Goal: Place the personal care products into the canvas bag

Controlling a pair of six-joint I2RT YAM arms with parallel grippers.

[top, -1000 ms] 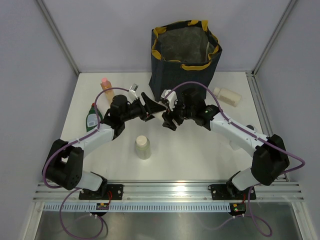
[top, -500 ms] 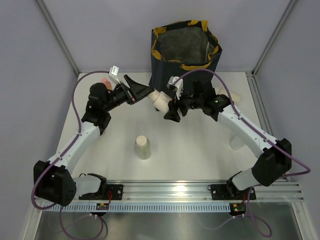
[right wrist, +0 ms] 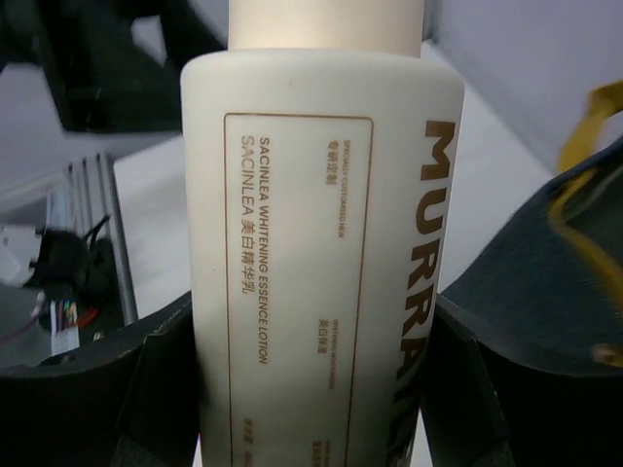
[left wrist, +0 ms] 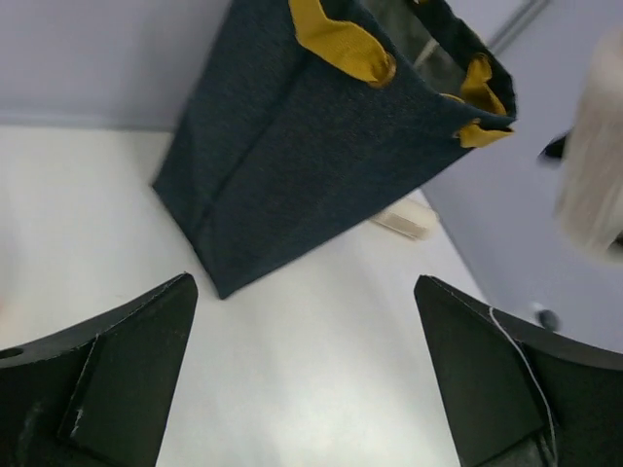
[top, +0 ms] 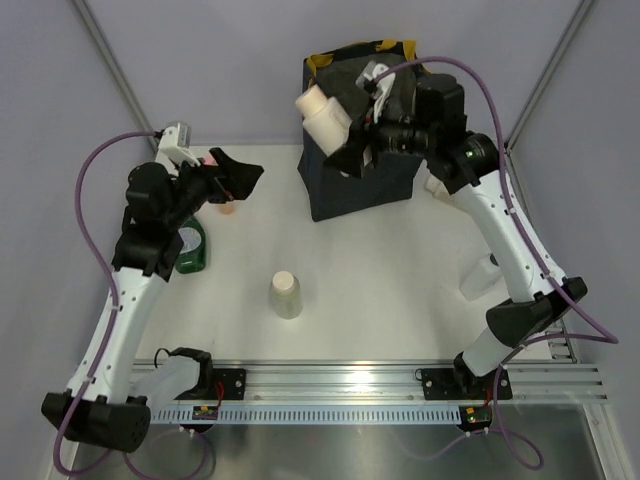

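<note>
Currently: cream bottle [top: 322,112], clamped in right tool [top: 347,138], still rising in front of canvas bag [top: 360,185], not inside. Left tool [top: 236,180] agape, empty. Risk: off-centre release clips rim; bottle tumbles onto surface [top: 380,280].

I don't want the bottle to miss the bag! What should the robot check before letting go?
1. The right gripper holds the cream bottle: ok.
2. The canvas bag stands upright: ok.
3. Bottle above the bag's opening: not yet; it is still rising in front of the bag.
4. The left gripper is open, empty, clear of the bag: ok.
5. Opening unblocked: cannot tell; the right arm hides it.
</note>
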